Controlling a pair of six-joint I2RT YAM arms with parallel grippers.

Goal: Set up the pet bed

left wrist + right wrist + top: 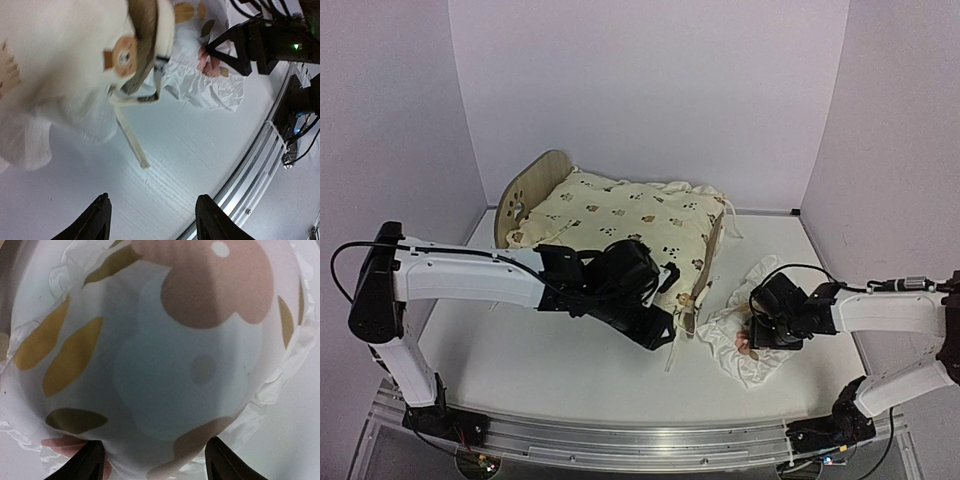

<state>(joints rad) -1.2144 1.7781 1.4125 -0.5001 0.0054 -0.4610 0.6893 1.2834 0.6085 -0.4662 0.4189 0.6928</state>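
Pet bed (525,195) near-right corner is the point beside which the left gripper (152,202) is positioned, jaws parted to a moderate width, with nothing between them and only bare table (550,365) below. Just beyond the fingers (100,217), a cream tie string (131,140) is seen hanging from the cushion (620,215) down onto the table, next to the wooden footboard (146,30). The right gripper (155,452) is positioned further right, directly over the ruffled floral pillow (165,365). Its jaws are spread wide, and whether the fabric is touched or pinched cannot be told. The pillow is laid on the table just right of the footboard's near corner. The bed itself is placed at the far left-centre of the table, headboard to the left, with the printed cushion laid over it and drooping past the footboard
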